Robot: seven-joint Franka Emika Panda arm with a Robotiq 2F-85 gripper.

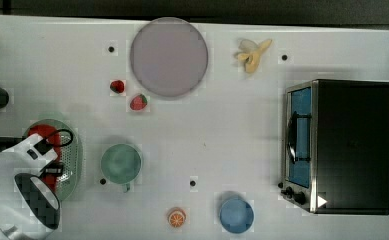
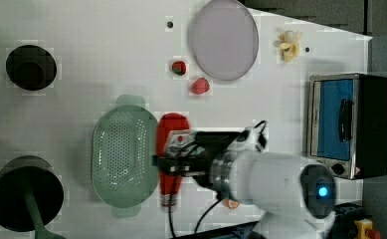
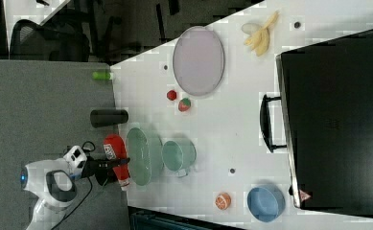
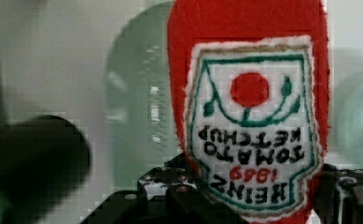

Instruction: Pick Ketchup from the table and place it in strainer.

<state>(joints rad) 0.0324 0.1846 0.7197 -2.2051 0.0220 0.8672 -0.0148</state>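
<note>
One bottle in hand: the gripper [image 2: 173, 167] is clamped across the Ketchup [image 2: 171, 149], its jaws pressed on either side of the red body, as the wrist view shows with the label [image 4: 251, 126] between the black fingers [image 4: 170, 191]. We judge the bottle lifted clear of the table [image 1: 242, 135], because the right view shows it held up level in the jaws beside the strainer [image 3: 141, 155], not lying on the table.

Position: in the left view the Ketchup sits along the strainer's right rim, overlapping its edge but not over the perforated bottom [image 2: 121, 154]. In the top view the red body [image 1: 44, 135] shows over the strainer [image 1: 74, 160], partly under the arm.

Step in hand, as we read it: carry and place. To do it well we would:
- shift the bottle toward the middle of the oval basin before lowering, since it now hangs at the rim;
- line its long axis with the strainer's long axis, as the bottle looks nearly as long as the basin;
- lower until the bottle rests on the dotted bottom, then release, so it does not tip over the rim;
- keep off the green cup [image 1: 121, 163], which stands near the strainer on the top view's right.

Risk: a release at the rim would drop the bottle outside.
</note>
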